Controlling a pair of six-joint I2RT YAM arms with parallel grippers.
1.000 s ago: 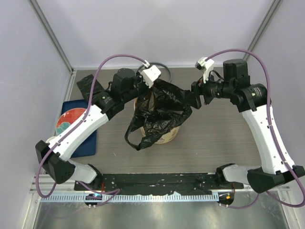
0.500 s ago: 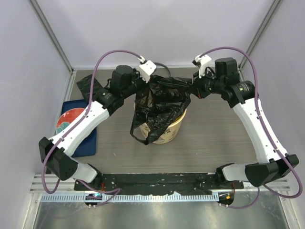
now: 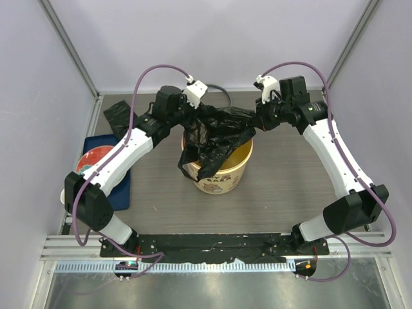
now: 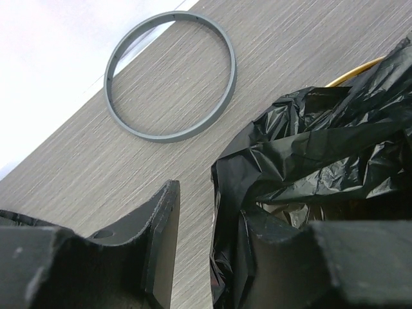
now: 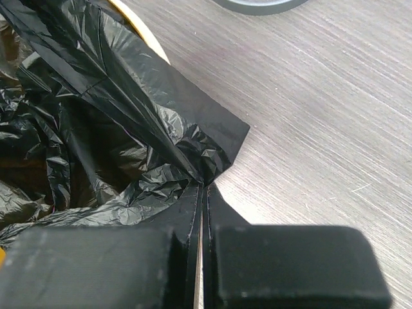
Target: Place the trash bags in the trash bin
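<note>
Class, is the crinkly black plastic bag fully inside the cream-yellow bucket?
Partly outside: the crinkly black plastic bag drapes over the cream-yellow bucket and down its side.

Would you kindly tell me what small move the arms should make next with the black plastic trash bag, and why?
Probably bring the right gripper, shut on a corner of the crinkly black plastic trash bag, over the cream-yellow cylindrical trash bin and lower it: the left gripper is open, and film hangs outside the rim.

Grey wood-grain table point(image 3: 290, 193) with trash bin point(image 3: 222, 182), grey ring point(image 4: 168, 136), blue mat point(image 3: 120, 195).
</note>
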